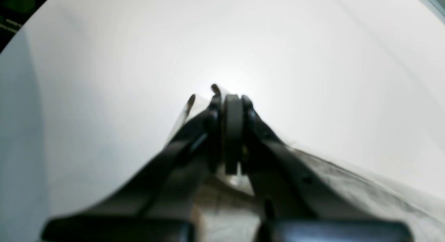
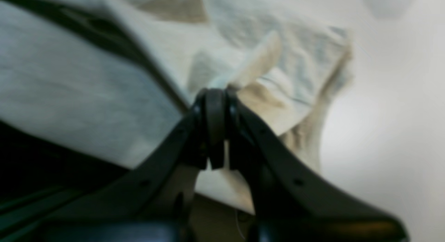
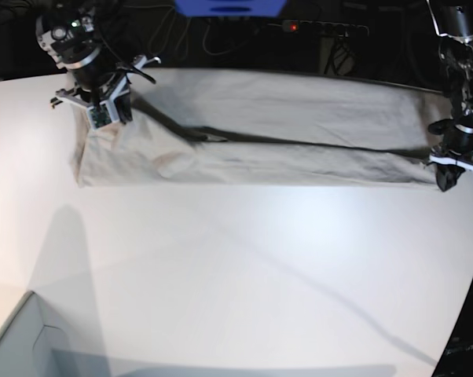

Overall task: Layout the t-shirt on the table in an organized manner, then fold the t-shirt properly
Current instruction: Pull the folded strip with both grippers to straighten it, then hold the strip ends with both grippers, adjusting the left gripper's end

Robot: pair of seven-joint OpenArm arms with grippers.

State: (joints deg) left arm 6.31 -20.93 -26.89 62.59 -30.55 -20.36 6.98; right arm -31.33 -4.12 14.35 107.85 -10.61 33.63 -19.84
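Both grippers (image 1: 232, 99) (image 2: 216, 94) clamped, arms apart

Soft matt cloth t-shirt (image 3: 260, 137) on a smooth, faintly glossy white table (image 3: 244, 267).

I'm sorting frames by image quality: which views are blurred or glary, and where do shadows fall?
Right wrist view: soft throughout, t-shirt and right gripper both blurred. Left wrist view: left gripper out of focus, bright glare on the table beyond it. Base view: sharp; long diagonal shadows cross the table, and its edges curve.
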